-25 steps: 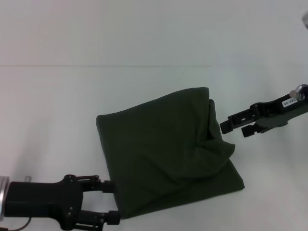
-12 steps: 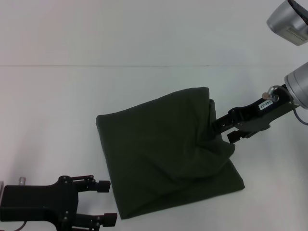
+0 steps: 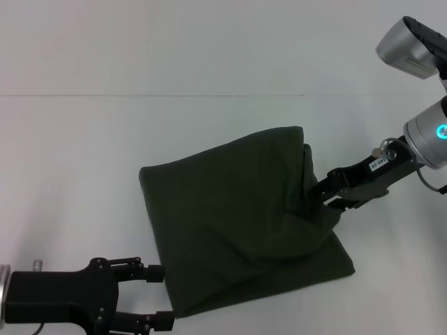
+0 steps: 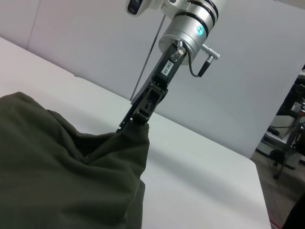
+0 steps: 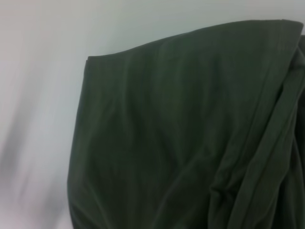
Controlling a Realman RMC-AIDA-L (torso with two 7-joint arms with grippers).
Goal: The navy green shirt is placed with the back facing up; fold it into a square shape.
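— What sits closest to the robot?

— The left gripper (image 3: 159, 296), low at the near left of the white table (image 3: 84, 139). Its two black fingers are spread apart, pointing at the near-left corner of the navy green shirt (image 3: 241, 216). The upper fingertip is right at the cloth's edge, the lower one near the bottom corner; I can't tell whether either truly touches. Nothing lies between them.

— And the shirt itself?

— Folded into a rough, tilted square in the middle of the table, its layers stacked. The left half lies fairly flat, while the right side is bunched into creases and a raised fold. In the right wrist view the cloth (image 5: 181, 138) fills most of the picture, with a hemmed edge running along one side.

— Farther back?

— The right gripper (image 3: 319, 193) reaches in from the far right, its tips at the rumpled right edge of the shirt. The left wrist view shows that gripper (image 4: 135, 125) pressed together on a peak of the fabric (image 4: 71, 181), pinching it just off the tabletop.
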